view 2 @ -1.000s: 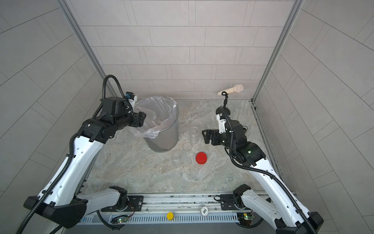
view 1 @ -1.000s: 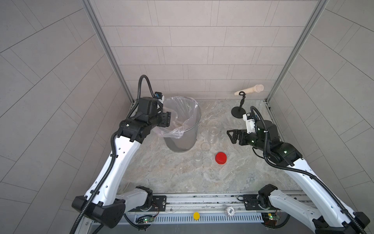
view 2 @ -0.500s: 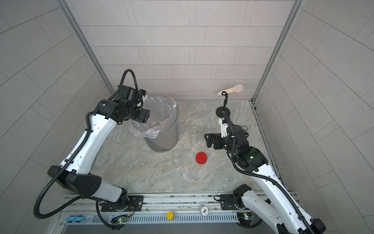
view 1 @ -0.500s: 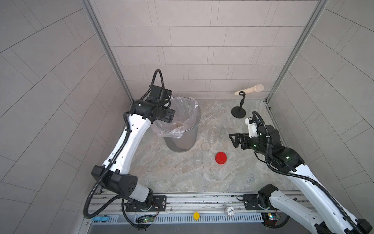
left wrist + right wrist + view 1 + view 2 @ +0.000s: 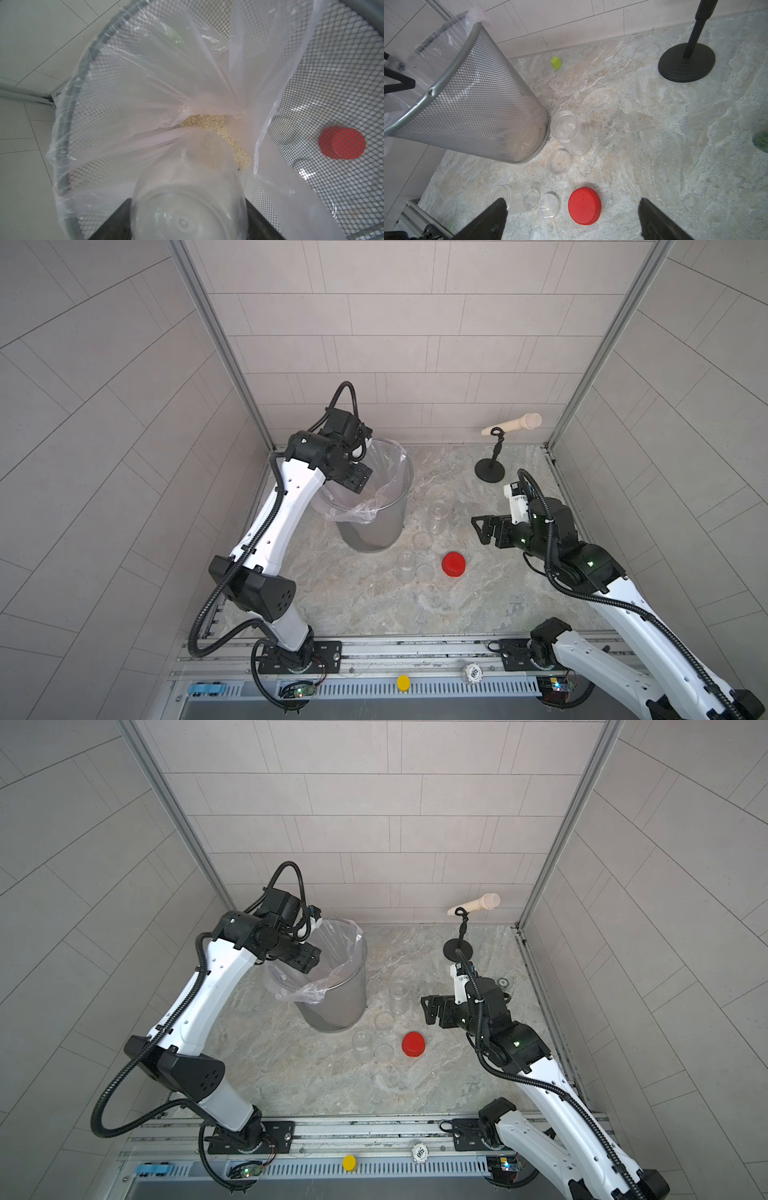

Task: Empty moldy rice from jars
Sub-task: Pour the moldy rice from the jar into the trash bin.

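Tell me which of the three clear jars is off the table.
The jar clamped in the left gripper, mouth pointing into the lined mesh bin. The other two jars rest lidless on the marble table.

Beige moldy rice [image 5: 216, 128] lies in the mesh bin's [image 5: 477, 104] liner [image 5: 145, 72] below 1 tipped clear jar [image 5: 187, 207], while 2 empty jars [image 5: 569, 134] [image 5: 513, 198] stand open beside it.
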{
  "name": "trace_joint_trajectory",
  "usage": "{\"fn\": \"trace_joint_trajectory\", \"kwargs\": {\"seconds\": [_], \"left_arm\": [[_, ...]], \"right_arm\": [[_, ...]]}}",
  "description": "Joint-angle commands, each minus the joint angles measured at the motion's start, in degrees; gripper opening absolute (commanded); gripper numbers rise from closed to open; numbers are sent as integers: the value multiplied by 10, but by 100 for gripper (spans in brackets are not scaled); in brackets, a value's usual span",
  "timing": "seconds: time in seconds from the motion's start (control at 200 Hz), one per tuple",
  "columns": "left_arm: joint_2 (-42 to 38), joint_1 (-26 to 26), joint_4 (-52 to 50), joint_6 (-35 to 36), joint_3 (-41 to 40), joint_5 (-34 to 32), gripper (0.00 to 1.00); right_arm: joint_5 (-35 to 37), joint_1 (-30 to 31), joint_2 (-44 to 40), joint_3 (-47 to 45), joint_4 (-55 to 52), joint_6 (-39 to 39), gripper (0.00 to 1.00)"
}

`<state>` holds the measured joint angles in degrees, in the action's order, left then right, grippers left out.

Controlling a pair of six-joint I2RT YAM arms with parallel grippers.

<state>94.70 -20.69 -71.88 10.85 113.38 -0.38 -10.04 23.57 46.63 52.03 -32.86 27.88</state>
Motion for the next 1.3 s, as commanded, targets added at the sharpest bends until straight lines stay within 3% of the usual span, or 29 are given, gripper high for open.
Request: {"fn": "trace_joint_trajectory", "kwargs": {"seconds": [0.0, 0.065, 0.12, 0.185, 0.225, 0.28, 0.405, 0.485, 0.535, 0.6, 0.64, 0.725, 0.781, 0.871, 0.921, 0.971, 1.051, 1.106, 1.166, 1.221, 1.296], "left_arm": [[-31, 4, -1, 16, 21, -18, 14], [-31, 3, 27, 1, 13, 35, 17], [-7, -3, 10, -5, 34, 67, 14], [13, -6, -39, 13, 65, 51, 10], [17, -4, -70, 20, 81, 8, 10], [-6, 7, -53, 21, 58, -23, 11], [-36, 5, 41, -5, 15, 60, 15], [-36, 5, 12, 6, 26, 19, 14], [-50, 7, 43, 5, -4, -21, 18], [-32, 5, 51, -1, -5, 49, 18], [-14, -1, 26, 7, 16, 56, 14], [0, 5, -47, 28, 65, -19, 11], [-19, 25, -36, 26, 55, -41, 12], [-62, 26, 77, 4, -26, 52, 19], [-50, 17, 79, 0, -24, 101, 16], [-36, 18, 43, 5, 5, 71, 12], [-43, 38, 21, 7, 10, 19, 13], [-65, 34, 99, -7, -43, 53, 18], [-56, 18, 118, -17, -55, 102, 17], [-42, 14, 94, -6, -40, 95, 13], [-45, 32, 31, 21, -17, 36, 12]], "right_arm": [[6, -2, 0, -10, 3, 4, 100], [2, -2, 5, -12, 13, 7, 100], [-1, -2, 15, -10, 19, 7, 100], [-6, -1, 26, -1, 16, 4, 99], [-9, -1, 31, 5, 8, 4, 99], [-10, -1, 34, 11, -2, 3, 99], [-13, -2, 36, -9, 37, 11, 99], [-32, -1, 50, 5, 28, 17, 99], [-39, -1, 58, 15, 13, 20, 99], [-40, -2, 67, 13, 21, 19, 99], [-39, -1, 72, 8, 34, 17, 99], [-49, -2, 79, 19, 25, 21, 99], [-48, -1, 79, 29, 6, 21, 99], [-38, -1, 77, 13, 27, 22, 99], [-41, -1, 77, 0, 58, 20, 99], [-45, -1, 79, -1, 64, 23, 99], [-50, -1, 85, 21, 28, 25, 99], [-46, -1, 89, 26, 19, 22, 99], [-42, -1, 95, 15, 40, 18, 99], [-46, -2, 101, 14, 50, 21, 99], [-60, -2, 109, 35, 25, 28, 98]]}}
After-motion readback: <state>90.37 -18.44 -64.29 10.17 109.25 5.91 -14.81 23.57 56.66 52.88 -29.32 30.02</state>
